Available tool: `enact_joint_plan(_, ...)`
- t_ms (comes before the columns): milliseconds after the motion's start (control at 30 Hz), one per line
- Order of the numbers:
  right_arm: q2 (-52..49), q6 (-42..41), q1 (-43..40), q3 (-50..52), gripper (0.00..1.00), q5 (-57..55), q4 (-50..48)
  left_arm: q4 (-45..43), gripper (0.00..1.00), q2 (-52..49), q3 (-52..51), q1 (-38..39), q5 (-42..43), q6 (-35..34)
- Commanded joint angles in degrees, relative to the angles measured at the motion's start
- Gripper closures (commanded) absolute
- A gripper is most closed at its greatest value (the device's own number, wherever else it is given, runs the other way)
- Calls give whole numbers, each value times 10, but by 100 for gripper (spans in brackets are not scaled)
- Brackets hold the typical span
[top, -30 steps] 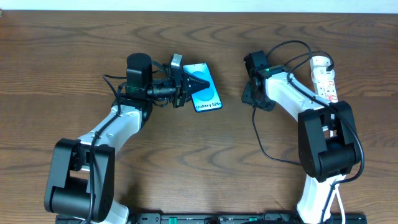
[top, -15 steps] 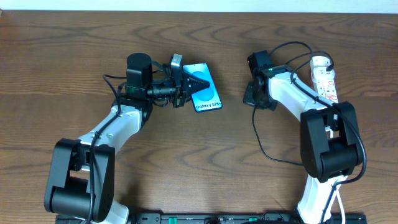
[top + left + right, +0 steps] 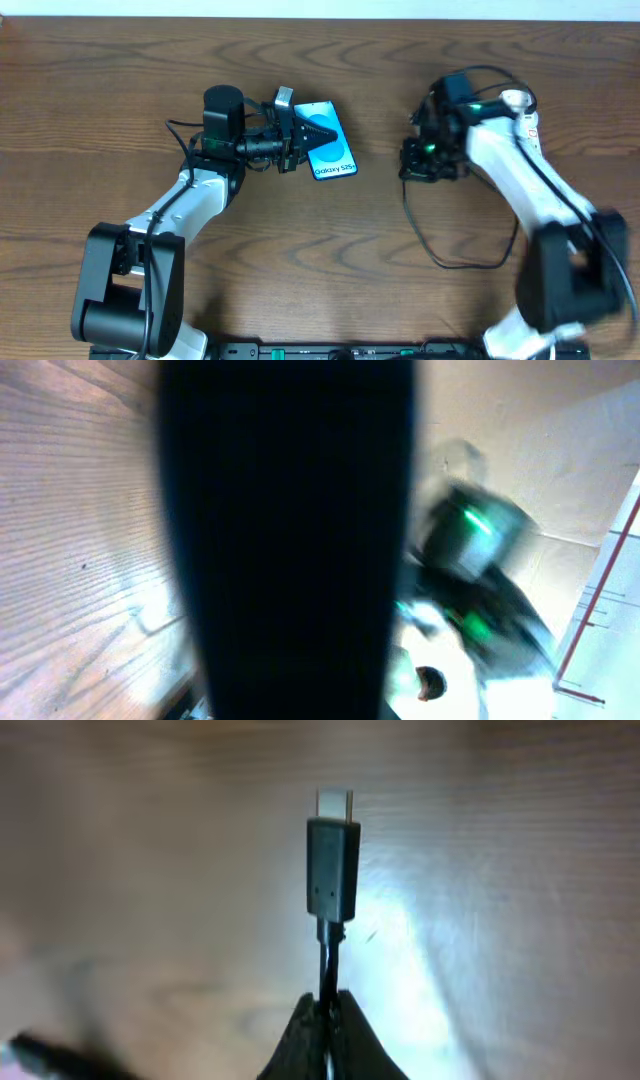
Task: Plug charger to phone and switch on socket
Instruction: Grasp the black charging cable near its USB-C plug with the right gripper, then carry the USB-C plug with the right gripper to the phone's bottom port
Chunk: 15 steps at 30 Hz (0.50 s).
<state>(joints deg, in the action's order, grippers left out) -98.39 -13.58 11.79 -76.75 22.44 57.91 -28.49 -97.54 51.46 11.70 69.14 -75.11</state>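
The left gripper (image 3: 312, 133) is closed on the phone (image 3: 335, 155), its dark fingers lying across the upper left part of the lit screen. The phone is held up above the wooden table (image 3: 330, 260), left of centre, tilted a little, with its dark "Galaxy S25" text along the lower edge of the blue wallpaper. In the left wrist view a broad black shape fills the middle of the frame; it is probably the phone or a finger seen very close, but the blur makes it hard to be sure.

The right gripper (image 3: 325, 1012) is pinched shut on the charger (image 3: 332, 870), gripping the thin black cable just behind the connector. The connector stands straight out beyond the fingertips, its small metal tip bare and pointing away from the camera, above the wood. From overhead the right gripper sits to the right of the phone and well apart from it, and the black cable trails from it toward the near edge in a loose loop.

The socket (image 3: 516, 100) lies at the far right, mostly hidden under the right arm, only its rounded white end showing.
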Motion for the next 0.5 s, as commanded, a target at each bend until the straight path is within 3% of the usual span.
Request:
enact_joint_plan(0, 88, 63, 3, -3, 99, 28, 36, -6, 93, 1, 13, 7, -13, 8)
enact_joint_plan(267, 257, 101, 67, 8, 99, 49, 141, -68, 92, 1, 13, 23, -29, 31)
enact_joint_plan(467, 356, 111, 163, 27, 99, 46, 134, -115, 93, 1, 13, 23, -53, 33)
